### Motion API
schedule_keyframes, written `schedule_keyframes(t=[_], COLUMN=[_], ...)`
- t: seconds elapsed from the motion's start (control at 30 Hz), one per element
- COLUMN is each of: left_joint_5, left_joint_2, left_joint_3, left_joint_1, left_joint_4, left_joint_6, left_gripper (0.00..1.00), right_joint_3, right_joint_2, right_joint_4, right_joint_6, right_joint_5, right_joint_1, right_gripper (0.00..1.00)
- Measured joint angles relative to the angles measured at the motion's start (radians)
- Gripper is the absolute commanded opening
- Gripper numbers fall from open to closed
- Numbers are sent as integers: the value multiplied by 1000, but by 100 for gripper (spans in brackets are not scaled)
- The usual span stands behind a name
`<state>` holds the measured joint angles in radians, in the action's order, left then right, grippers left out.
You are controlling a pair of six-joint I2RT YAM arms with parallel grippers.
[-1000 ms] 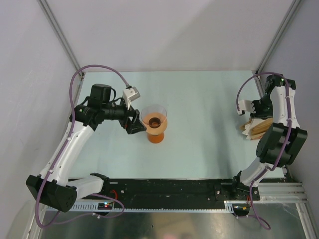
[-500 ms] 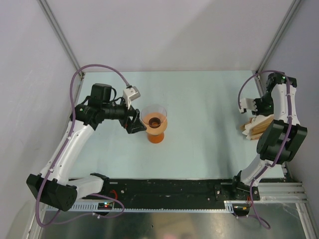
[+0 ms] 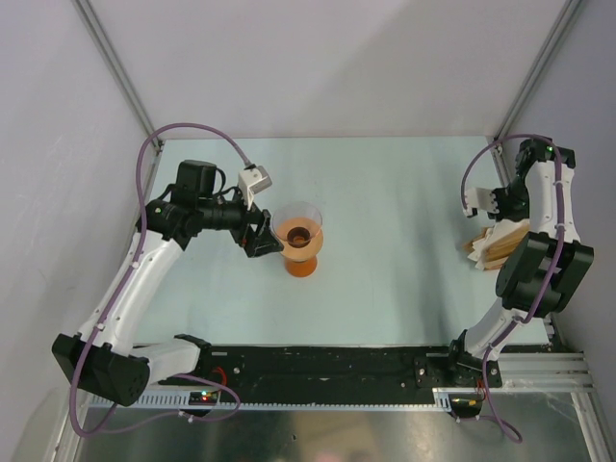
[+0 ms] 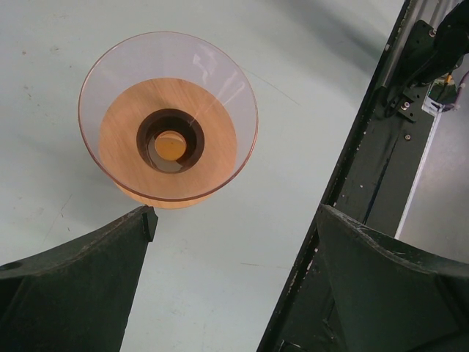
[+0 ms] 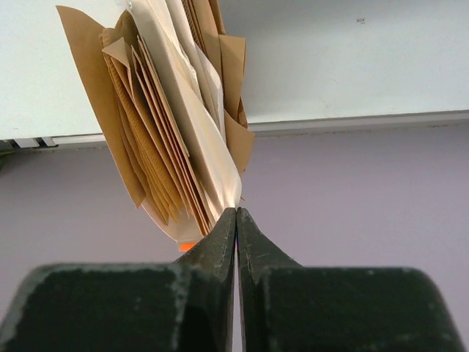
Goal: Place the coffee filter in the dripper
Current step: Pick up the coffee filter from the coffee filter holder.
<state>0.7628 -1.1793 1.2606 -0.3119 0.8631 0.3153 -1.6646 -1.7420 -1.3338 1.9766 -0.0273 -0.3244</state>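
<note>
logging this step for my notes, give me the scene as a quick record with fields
dripper: upright on the table, nothing inside
left fingers: wide open, close beside the dripper, holding nothing
right fingers: shut, pinching the lower edge of a white filter
white filter: among the paper stack at the table's right edge
task state: filter not yet in the dripper

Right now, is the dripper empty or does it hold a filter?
Empty. The left wrist view looks straight down into the dripper: a bare clear cone with no paper inside.
</note>
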Motion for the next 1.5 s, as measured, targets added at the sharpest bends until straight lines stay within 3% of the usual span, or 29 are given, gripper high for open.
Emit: schedule_keyframes(t=[0.7, 0.83, 1.0, 1.27, 1.37, 1.43, 1.5], left_joint_5=[0, 0, 0, 0, 0, -1, -1], left_joint_2=[0, 0, 0, -2, -6, -8, -7], left_joint_3=[0, 0, 0, 0, 0, 0, 0], left_joint_1=[0, 0, 0, 0, 0, 0, 0], left_joint_4=[0, 0, 0, 0, 0, 0, 0], left_joint_6=[0, 0, 0, 0, 0, 0, 0], left_gripper=[98, 98, 98, 98, 98, 98, 98], right_joint_3=[-92, -64, -51, -51, -51, -51, -51], right_joint_2=[10, 24, 24, 13, 5, -2, -7], right_joint_4=[0, -1, -1, 0, 0, 0, 0], right_joint_6=[0, 0, 6, 8, 8, 8, 10], right_joint_5=[25, 27, 28, 27, 27, 27, 27], right_joint_1=[-13, 0, 18, 21, 24, 28, 32], right_gripper=[0, 17, 30, 34, 33, 25, 11])
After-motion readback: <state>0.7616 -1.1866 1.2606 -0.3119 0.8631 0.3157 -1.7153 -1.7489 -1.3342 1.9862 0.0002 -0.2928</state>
